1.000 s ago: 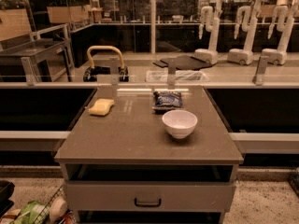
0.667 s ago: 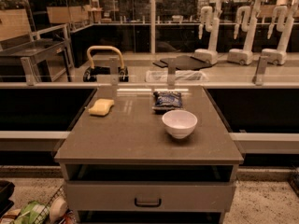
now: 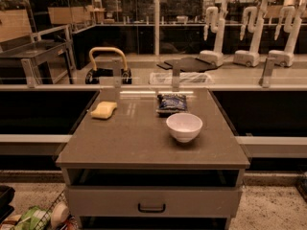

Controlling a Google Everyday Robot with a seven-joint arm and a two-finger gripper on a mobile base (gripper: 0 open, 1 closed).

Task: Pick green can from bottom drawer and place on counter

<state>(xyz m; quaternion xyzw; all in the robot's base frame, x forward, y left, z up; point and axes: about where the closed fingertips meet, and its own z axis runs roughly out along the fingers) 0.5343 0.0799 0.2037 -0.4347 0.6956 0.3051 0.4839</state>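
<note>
Camera view gives no sight of the can, and where it lies cannot be told; the end effector is also outside the frame, so whether it is released or clenched cannot be told, and no place can be given from it. The worktop (image 3: 139,143) fills the middle, a flat grey-brown slab on a grey unit; under the slab runs a dark open slot; below that a drawer (image 3: 105,201) sits shut, its dark handle (image 3: 151,208) at the centre of the front. On the worktop a white bowl (image 3: 184,126) stands upright toward the right; a blue bag (image 3: 171,103) lies flat just behind it, near the far edge; a yellow sponge (image 3: 104,110) lies at the far left, well apart from both. Behind the worktop a pale ledge (image 3: 144,75) with glass panels runs across; on it a black thing with a yellow hoop (image 3: 108,51) sits behind the sponge; farther back white arms (image 3: 216,32) stand in a row. At the lower left a wire basket (image 3: 48,214) holds something green; what it is cannot be told.
</note>
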